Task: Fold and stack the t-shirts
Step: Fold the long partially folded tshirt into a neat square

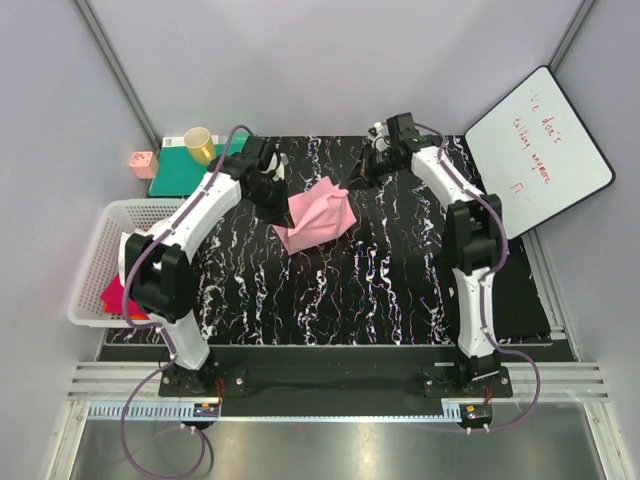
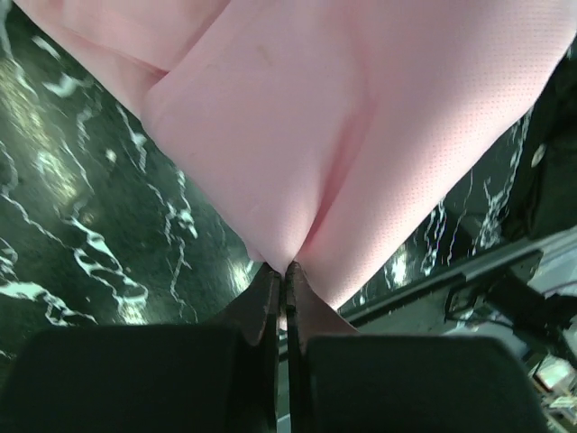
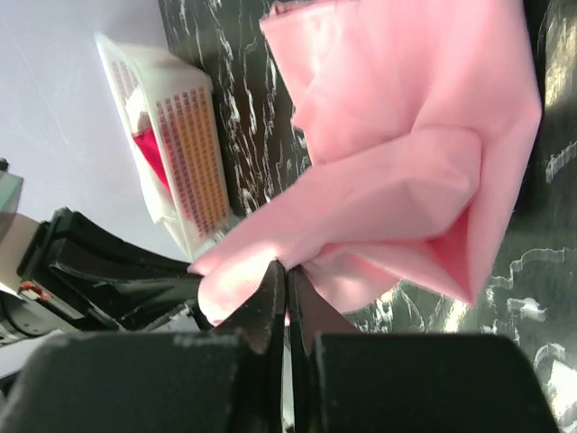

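The light pink t-shirt (image 1: 318,214) hangs bunched over the black marbled table (image 1: 380,290), held up at its far edge by both grippers. My left gripper (image 1: 276,192) is shut on its left corner; the wrist view shows the cloth (image 2: 361,117) pinched at the tips (image 2: 285,267). My right gripper (image 1: 354,178) is shut on its right corner; cloth (image 3: 406,153) is pinched between its tips (image 3: 287,269). The magenta-red t-shirt (image 1: 118,297) lies in the white basket (image 1: 90,270), also seen in the right wrist view (image 3: 149,153). The white t-shirt (image 1: 128,250) lies on it, partly hidden by my left arm.
A yellow cup (image 1: 199,144) stands on the green mat (image 1: 180,172) at the back left, beside a small pink box (image 1: 143,163). A whiteboard (image 1: 538,150) leans at the back right. The basket also shows in the right wrist view (image 3: 194,153).
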`<move>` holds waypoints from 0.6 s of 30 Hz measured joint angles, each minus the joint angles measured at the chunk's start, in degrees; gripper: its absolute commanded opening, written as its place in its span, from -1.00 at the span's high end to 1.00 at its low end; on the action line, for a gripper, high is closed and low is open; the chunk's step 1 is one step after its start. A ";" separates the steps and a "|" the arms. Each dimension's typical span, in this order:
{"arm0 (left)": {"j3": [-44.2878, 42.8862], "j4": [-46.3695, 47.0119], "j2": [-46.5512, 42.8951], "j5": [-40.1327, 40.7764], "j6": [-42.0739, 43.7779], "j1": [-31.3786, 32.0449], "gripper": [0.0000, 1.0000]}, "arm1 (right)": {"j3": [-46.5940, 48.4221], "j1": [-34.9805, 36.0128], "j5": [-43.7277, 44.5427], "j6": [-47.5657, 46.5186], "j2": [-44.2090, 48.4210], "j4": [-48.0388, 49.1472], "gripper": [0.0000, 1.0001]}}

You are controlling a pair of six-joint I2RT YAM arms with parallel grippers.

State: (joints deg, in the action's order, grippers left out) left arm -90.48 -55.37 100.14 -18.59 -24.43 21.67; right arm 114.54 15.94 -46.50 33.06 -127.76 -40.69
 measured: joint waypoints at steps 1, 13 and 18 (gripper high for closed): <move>-0.96 0.24 1.20 -0.04 0.00 -0.92 1.00 | 3.45 -0.02 -0.35 0.04 -2.80 -0.46 0.99; -4.04 9.68 8.87 -3.98 -8.13 -10.27 1.00 | 42.03 0.09 -9.20 11.69 -31.43 7.54 -0.66; 2.45 18.95 9.33 -9.01 -15.96 -16.46 1.00 | 34.07 0.09 -11.19 13.97 -30.42 15.23 -0.99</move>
State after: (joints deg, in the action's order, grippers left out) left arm -88.03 -36.42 109.47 -27.59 -40.38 5.21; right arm 148.62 16.03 -57.69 47.03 -158.19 -25.45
